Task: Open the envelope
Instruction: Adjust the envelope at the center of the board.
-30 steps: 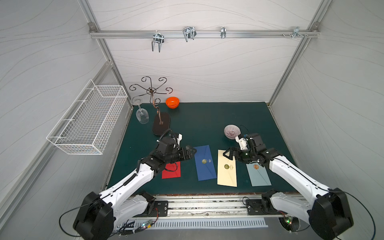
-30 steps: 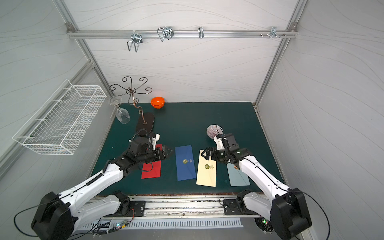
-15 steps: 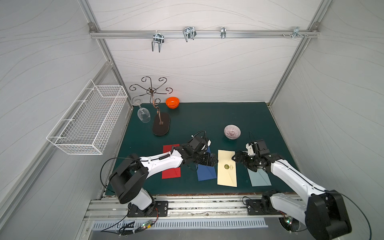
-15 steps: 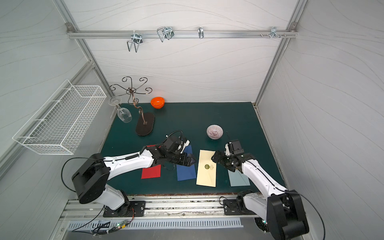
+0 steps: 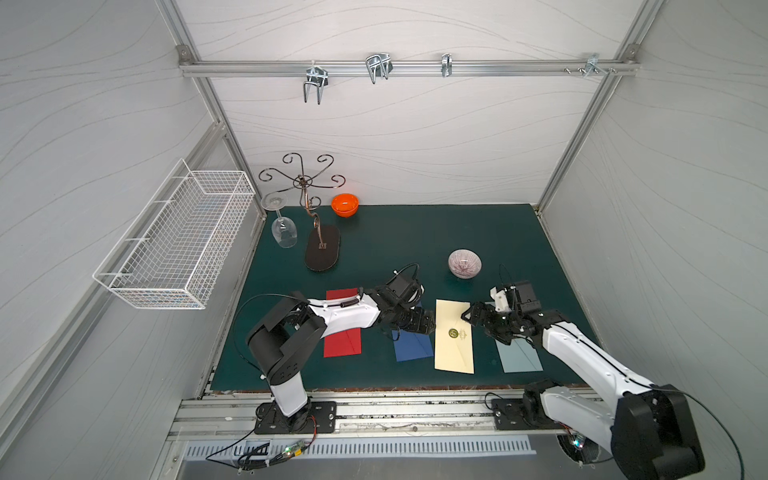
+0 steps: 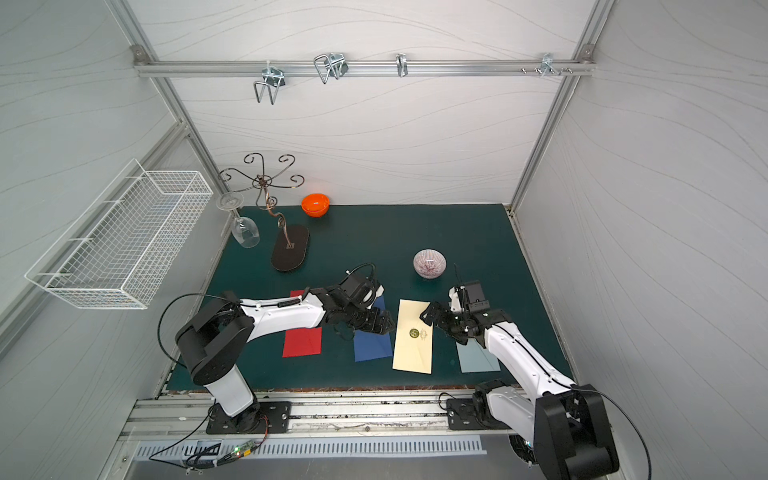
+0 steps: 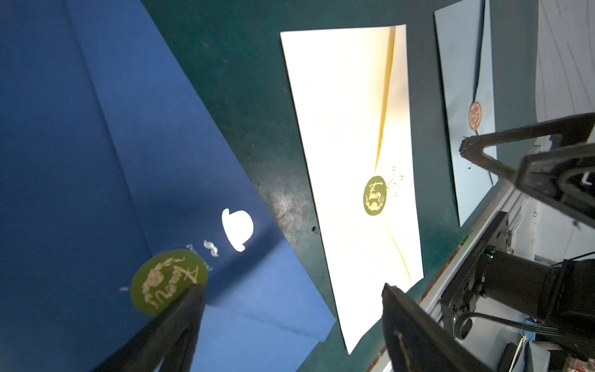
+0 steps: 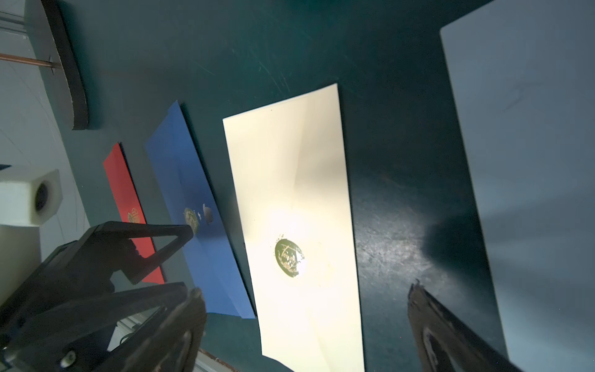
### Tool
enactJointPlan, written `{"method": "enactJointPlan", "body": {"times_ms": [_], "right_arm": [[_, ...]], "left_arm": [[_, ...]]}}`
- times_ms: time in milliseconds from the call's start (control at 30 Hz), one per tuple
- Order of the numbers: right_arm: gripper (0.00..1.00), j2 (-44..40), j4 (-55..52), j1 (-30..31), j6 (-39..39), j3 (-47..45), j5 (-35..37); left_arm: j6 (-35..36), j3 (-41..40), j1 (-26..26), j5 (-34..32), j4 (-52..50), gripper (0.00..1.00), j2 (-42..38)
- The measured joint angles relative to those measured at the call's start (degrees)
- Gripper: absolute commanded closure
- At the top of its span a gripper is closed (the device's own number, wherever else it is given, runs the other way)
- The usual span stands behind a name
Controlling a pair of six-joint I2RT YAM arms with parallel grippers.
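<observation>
I see the cream envelope (image 5: 454, 336) flat on the green mat (image 5: 415, 232), flap shut under its green seal (image 7: 374, 195). It lies between a blue envelope (image 5: 413, 348) and a pale blue envelope (image 5: 519, 357).

Left gripper (image 5: 424, 323): fingers well apart, low over the blue envelope, just beside the cream envelope's edge (one fingertip (image 7: 180, 322) overlaps the blue one's sticker; contact I cannot tell).

Right gripper (image 5: 482, 322): fingers spread wide, empty, at the cream envelope's other long edge.
</observation>
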Motion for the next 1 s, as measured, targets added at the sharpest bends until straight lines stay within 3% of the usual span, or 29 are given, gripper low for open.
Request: {"method": "enactJointPlan", "body": {"times_ms": [233,600,1000], "right_arm": [[0.01,0.4,0.7,0.0,0.0,-0.1,-1.4],[0.01,2.3,2.3,0.0,-0.2,-0.5,-4.5],[0.04,1.8,2.4,4.5,-1.0,-0.5,-4.4]], "left_arm": [[-0.9,-1.1,1.2,-2.3,1.6,0.11,0.5],[-0.7,-6.8,10.8,-1.9,5.9,0.11,-3.3],[0.4,-7.6,10.5,0.5,-0.5,0.11,-12.8]]}}
